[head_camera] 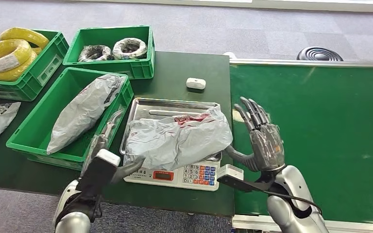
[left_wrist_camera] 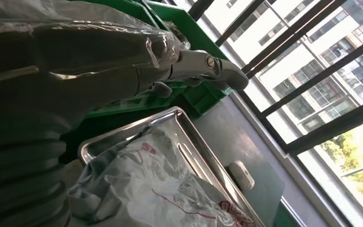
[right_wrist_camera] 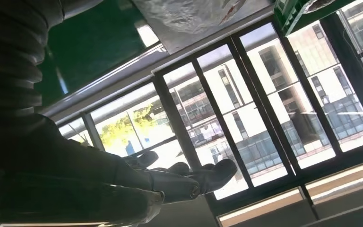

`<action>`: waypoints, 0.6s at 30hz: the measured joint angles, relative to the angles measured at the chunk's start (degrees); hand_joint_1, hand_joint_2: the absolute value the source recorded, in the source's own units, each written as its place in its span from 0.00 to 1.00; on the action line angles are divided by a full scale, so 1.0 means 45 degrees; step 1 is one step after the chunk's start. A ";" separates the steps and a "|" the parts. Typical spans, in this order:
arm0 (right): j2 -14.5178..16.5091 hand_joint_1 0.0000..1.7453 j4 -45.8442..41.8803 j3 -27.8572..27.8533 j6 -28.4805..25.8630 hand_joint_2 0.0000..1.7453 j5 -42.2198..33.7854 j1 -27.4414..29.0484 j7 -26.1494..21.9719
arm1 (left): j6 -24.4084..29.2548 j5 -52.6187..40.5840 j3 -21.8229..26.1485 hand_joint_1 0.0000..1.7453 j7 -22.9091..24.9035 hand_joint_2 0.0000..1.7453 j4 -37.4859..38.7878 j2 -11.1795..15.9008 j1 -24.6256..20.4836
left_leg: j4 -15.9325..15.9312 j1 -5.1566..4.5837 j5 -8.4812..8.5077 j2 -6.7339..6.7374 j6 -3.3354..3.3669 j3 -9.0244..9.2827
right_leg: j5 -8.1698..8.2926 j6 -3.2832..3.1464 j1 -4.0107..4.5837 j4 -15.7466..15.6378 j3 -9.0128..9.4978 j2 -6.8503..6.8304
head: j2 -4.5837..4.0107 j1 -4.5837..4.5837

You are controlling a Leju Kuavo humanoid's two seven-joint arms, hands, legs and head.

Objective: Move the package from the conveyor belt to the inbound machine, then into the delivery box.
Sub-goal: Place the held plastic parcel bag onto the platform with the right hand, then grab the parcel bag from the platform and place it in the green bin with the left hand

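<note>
Green conveyor belt (head_camera: 320, 136) on the right, dark worktop (head_camera: 184, 68) on the left carrying green crates and the scale. Nearest delivery box (head_camera: 29, 136) already holding one grey bag (head_camera: 82, 111), so little room left: risk of the next one snagging on the near rim or sliding off the pile. Grey package (head_camera: 177, 138) lying crumpled on the steel tray (head_camera: 170, 104) of the inbound machine (head_camera: 179, 174), one edge drooping past the tray over the keypad; slack, slippery film, likely to slip from a shallow pinch or drag the tray along. Right hand (head_camera: 262, 138) raised beside the package, fingers (head_camera: 252, 114) spread, holding nothing. Left hand (head_camera: 108, 141) between box and tray, fingers extended, seemingly not yet closed on the film.
</note>
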 joint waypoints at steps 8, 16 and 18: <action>-0.0632 0.00 -0.0447 -0.0608 -0.1140 1.00 -0.1364 0.1174 -0.0572 | -0.0960 -0.1157 -0.2234 0.00 0.1183 1.00 0.2695 0.0277 -0.2532 | -0.0003 0.0000 -0.0001 0.0033 0.0001 0.0006 | 0.0004 -0.0001 0.0000 0.0002 -0.0008 0.0021 | 0.0000 -0.0003; -0.0698 0.00 -0.0547 -0.0572 -0.1873 1.00 -0.1803 0.1102 -0.0736 | -0.2415 -0.0732 -0.3276 0.74 0.1608 1.00 0.4477 0.0396 -0.3408 | -0.0003 0.0000 0.0000 0.0033 0.0001 0.0005 | 0.0004 -0.0001 0.0001 0.0003 -0.0004 0.0024 | 0.0000 -0.0001; -0.0691 0.00 -0.0547 -0.0536 -0.1945 1.00 -0.1823 0.1030 -0.0758 | -0.2662 -0.0853 -0.3481 0.78 0.1712 1.00 0.4843 0.0409 -0.3573 | -0.0003 -0.0001 0.0000 0.0033 0.0001 0.0003 | 0.0004 -0.0001 0.0000 0.0003 -0.0003 0.0024 | 0.0000 -0.0001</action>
